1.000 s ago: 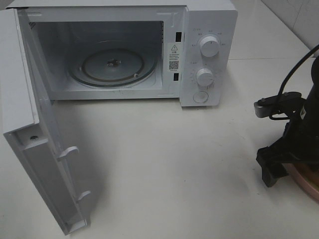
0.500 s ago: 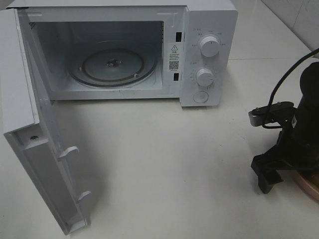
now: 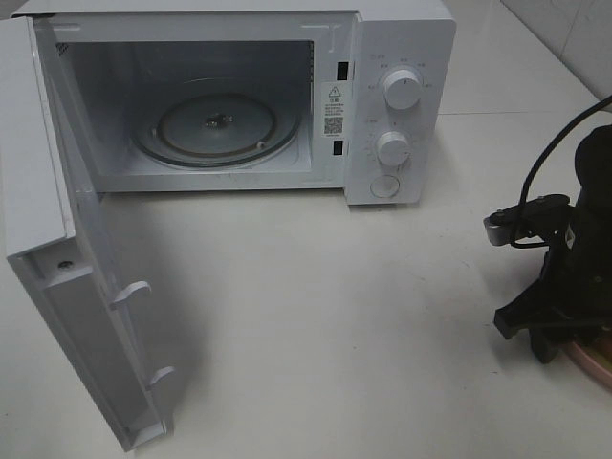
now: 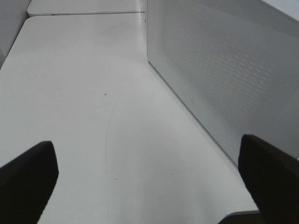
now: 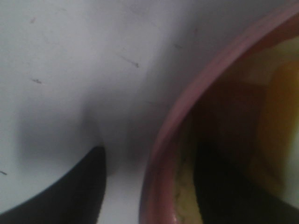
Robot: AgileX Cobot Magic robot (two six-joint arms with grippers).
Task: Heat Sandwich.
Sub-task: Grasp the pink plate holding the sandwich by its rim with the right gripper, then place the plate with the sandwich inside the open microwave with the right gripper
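- Right gripper (image 3: 532, 335) is down low at the right edge of the table (image 3: 335, 306), right on top of the pink plate (image 3: 598, 361).
- The wrist view is close in and blurry. One black finger (image 5: 60, 191) sits outside the plate's rim, and a dark shape inside the rim looks like the other.
- The jaws are parted and straddling that rim. There's a strip of table showing between the outer finger and the plate, so nothing is pinched.
- The sandwich (image 5: 278, 88) is on the plate, with pale bread and yellow-orange filling just inside the rim, beside that inner dark shape.
- From the high camera the gripper covers the sandwich, and only a sliver of the plate peeks out under it.
- Left gripper (image 4: 149, 186) is spread wide and holding nothing, with a black fingertip in each lower corner of its wrist view.
- Bare table lies beneath it, and the dotted outer face of the door (image 4: 224, 79) is close alongside.
- The microwave (image 3: 402, 29) stands at the back of the table, well apart from the plate.
- Its door is swung fully open on the left.
- The glass turntable (image 3: 215, 126) lies bare inside the cavity.
- Two knobs (image 3: 402, 89) sit one above the other on the panel, with a round button below them.
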